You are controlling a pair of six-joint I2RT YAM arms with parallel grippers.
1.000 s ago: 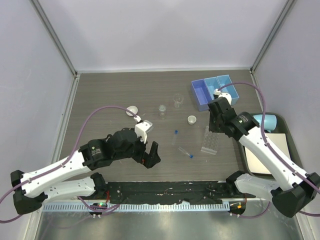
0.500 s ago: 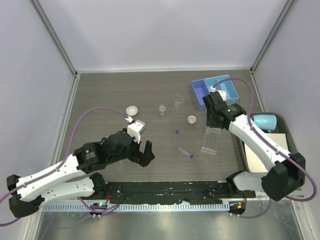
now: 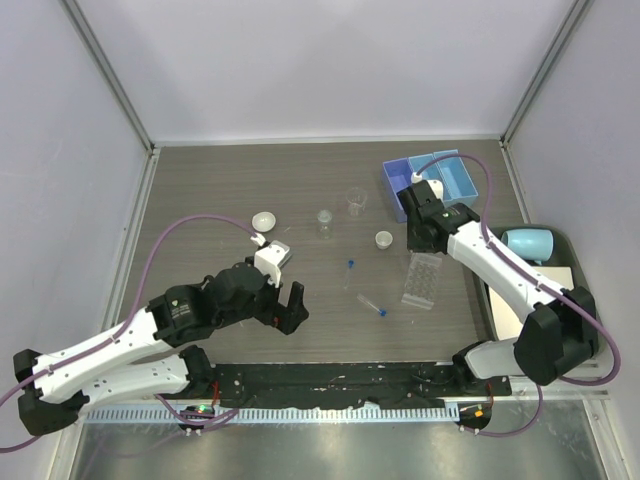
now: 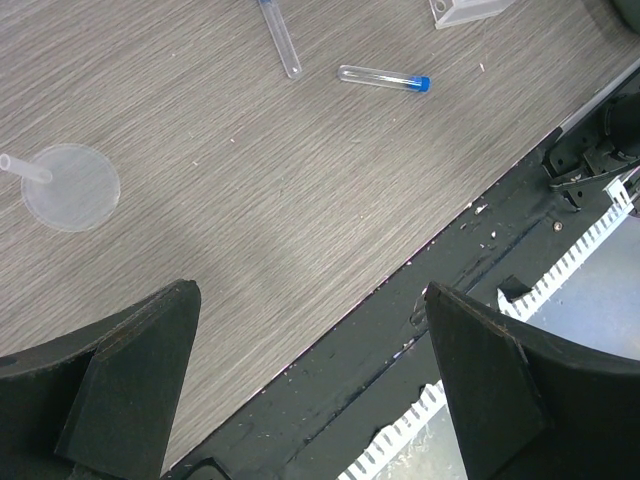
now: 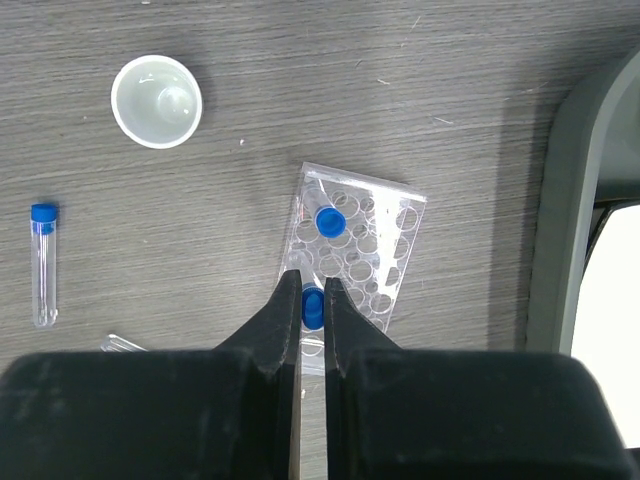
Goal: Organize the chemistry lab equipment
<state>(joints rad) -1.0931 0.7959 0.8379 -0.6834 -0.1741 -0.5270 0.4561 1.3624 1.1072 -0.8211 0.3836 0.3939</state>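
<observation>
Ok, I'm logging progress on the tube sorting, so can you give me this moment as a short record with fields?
left gripper: open, empty, above the table near its front edge
right gripper: shut on held tube, directly over the rack
seated tube: upright in the rack, blue cap up
loose tubes: two, lying flat on the table

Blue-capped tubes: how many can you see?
4 tubes: one stands in the rack, one sits between the shut right jaws at the rack, and two lie on the table. More could be hidden.
</observation>
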